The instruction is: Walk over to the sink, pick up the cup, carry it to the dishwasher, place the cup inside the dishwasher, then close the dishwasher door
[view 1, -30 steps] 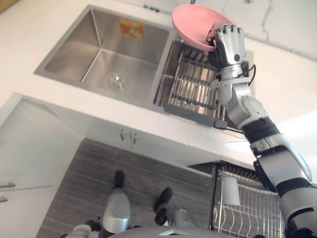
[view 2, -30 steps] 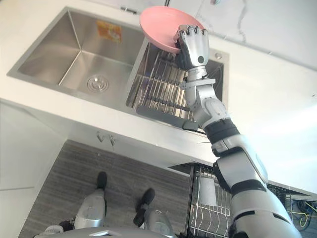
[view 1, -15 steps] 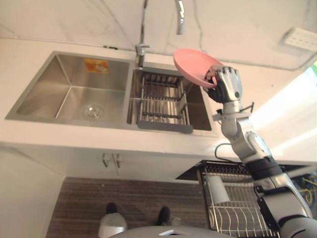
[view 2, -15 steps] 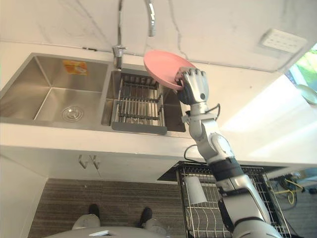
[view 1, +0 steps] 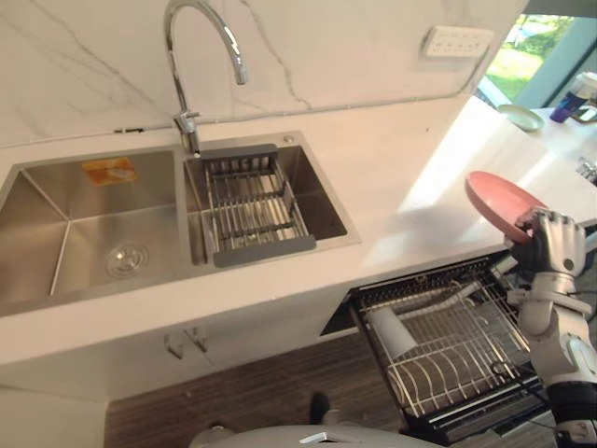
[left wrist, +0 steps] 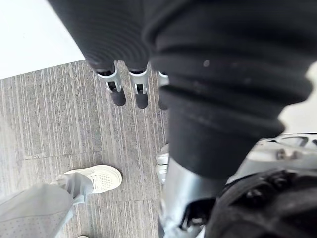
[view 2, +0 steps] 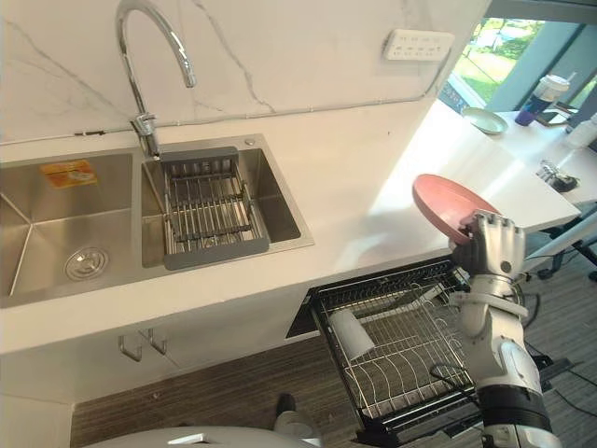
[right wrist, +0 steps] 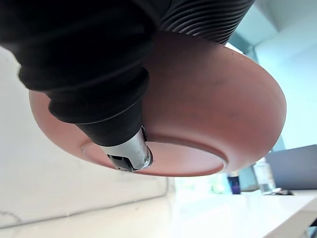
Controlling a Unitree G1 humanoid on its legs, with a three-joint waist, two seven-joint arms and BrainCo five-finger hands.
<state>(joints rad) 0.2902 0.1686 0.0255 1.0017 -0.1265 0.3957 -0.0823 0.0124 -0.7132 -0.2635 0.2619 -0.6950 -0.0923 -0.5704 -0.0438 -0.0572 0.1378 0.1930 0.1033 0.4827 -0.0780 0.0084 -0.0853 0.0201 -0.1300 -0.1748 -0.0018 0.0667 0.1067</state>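
The left hand hangs over a grey, wood-grained floor. Its dark-tipped fingers are loose and empty, and a person's white shoe lies beyond them. Well away to the left of the right hand's fingers is the brushed-steel sink, a square double basin. A tall chrome tap arches between the basins, and a wire basket with a grey frame sits across the right one. A smooth white counter runs from there towards those fingers. Below them and a little left, the dishwasher's wire rack is pulled out, with a white cup lying on its side at its back left corner. The right hand is clenched on the rim of a shallow, round pink bowl, holding it tilted above the rack. From the wrist, one finger presses against the matte underside, beside its raised foot ring.
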